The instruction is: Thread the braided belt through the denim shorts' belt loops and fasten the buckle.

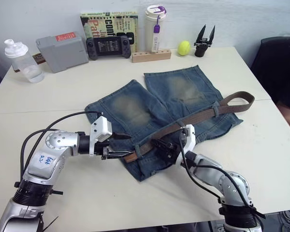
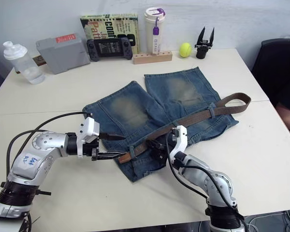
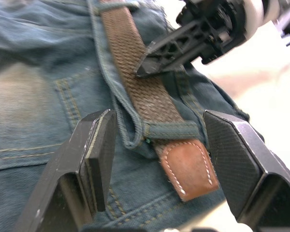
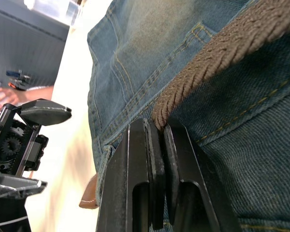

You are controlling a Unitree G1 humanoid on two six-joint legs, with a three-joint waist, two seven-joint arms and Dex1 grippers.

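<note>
So the braided belt (image 1: 193, 117) is lying along the waistband of the denim shorts (image 1: 135, 108), which are spread flat on the table (image 1: 261, 140). Its long axis runs diagonally, from the loose loop out on my right down to the tan leather tip (image 3: 188, 166) near my left. That tip has just poked out of a belt loop (image 3: 170, 130), and it sits just beyond the fingers of my left gripper (image 3: 169, 159), which is part open, not touching yet. My right gripper (image 4: 157, 145) is pinched shut on the belt a bit further back along the strap. So my left is clearly the closer one to the tip. I'd guess the next bit is closing on it and pulling along the strap's line, toward my left.
</note>
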